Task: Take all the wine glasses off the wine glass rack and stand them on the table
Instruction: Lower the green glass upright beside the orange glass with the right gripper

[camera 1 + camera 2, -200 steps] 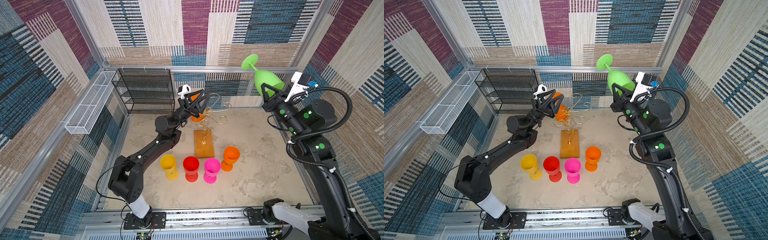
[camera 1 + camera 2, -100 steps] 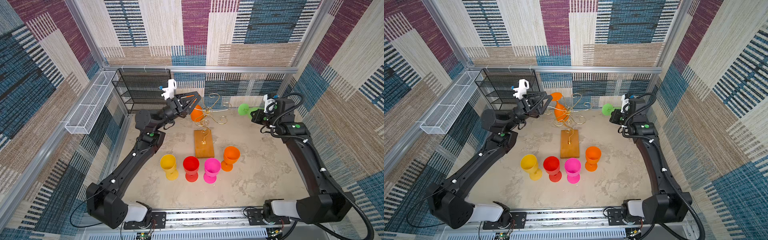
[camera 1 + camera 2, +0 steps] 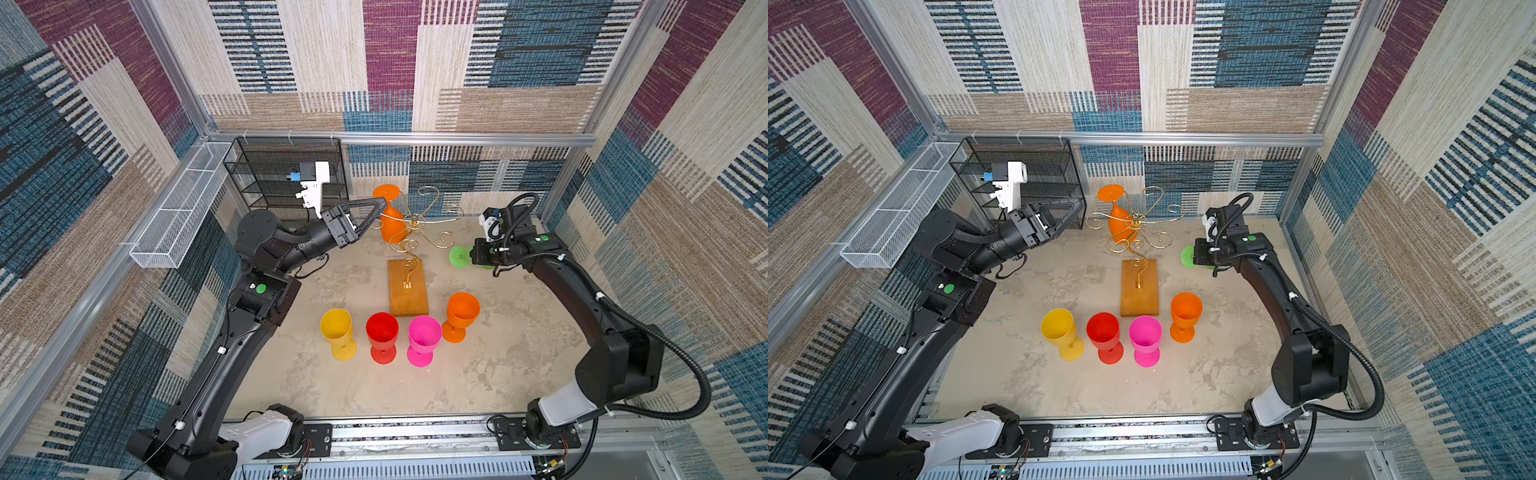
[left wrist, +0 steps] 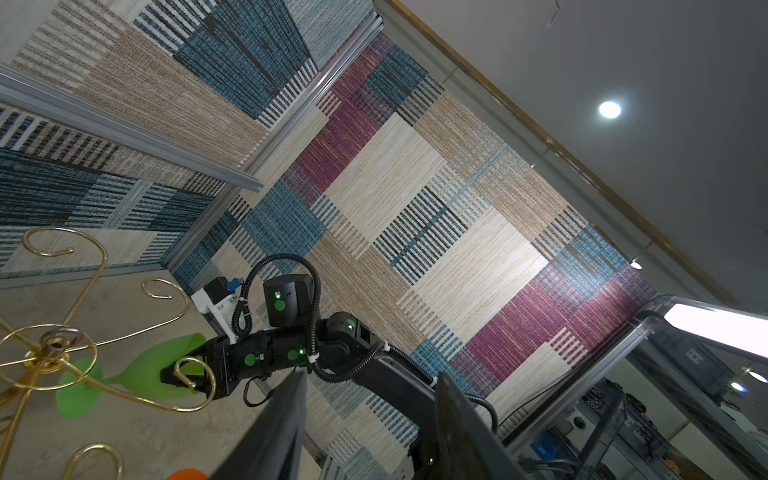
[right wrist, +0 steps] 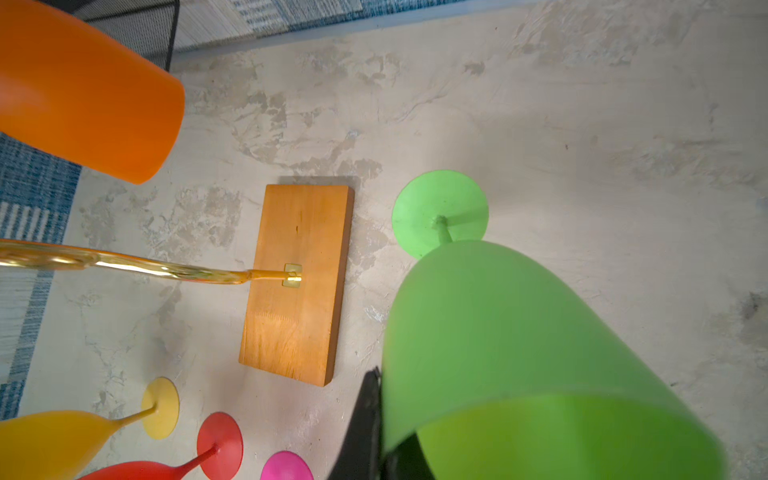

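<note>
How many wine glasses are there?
6: yellow, red, pink and orange standing before the rack; another orange hanging on it; green in the right end effector. None seems hidden.

Your glossy black arms (image 3: 224, 365) carry green round dots (image 3: 260, 288), ribbed black cable hoses (image 4: 315, 316) and white camera brackets (image 3: 316, 183).

No text, label, brand, number or sign can be read in any view; none is borne by the wine glass rack (image 3: 409, 295).

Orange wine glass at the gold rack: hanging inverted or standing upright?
Hanging inverted: the orange wine glass has its foot up and its bowl down, hung on the wine glass rack.
</note>
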`<state>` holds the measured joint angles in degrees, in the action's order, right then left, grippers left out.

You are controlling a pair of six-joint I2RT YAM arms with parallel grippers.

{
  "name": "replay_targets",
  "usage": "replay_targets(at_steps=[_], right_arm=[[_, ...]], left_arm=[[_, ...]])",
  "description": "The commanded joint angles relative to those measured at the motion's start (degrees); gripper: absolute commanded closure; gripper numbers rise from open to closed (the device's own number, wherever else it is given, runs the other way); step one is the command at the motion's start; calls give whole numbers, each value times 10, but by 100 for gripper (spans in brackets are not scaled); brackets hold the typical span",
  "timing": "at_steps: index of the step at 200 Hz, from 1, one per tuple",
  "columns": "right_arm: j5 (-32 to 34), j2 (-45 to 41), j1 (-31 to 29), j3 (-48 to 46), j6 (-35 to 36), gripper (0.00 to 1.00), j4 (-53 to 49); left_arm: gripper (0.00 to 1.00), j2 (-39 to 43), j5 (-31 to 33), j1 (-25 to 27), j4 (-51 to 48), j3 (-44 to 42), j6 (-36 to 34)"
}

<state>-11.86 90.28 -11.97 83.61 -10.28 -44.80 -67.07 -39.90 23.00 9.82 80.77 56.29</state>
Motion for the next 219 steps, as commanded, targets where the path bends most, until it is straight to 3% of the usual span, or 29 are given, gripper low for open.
replay_targets(at_steps=[1, 219], right_arm=[[27, 16, -10, 13, 18, 100, -32], [39, 119, -60, 106, 43, 100, -165]], left_arm=[[47, 6, 9, -3, -36, 1, -44], [48, 57, 11, -35, -72, -41, -77]])
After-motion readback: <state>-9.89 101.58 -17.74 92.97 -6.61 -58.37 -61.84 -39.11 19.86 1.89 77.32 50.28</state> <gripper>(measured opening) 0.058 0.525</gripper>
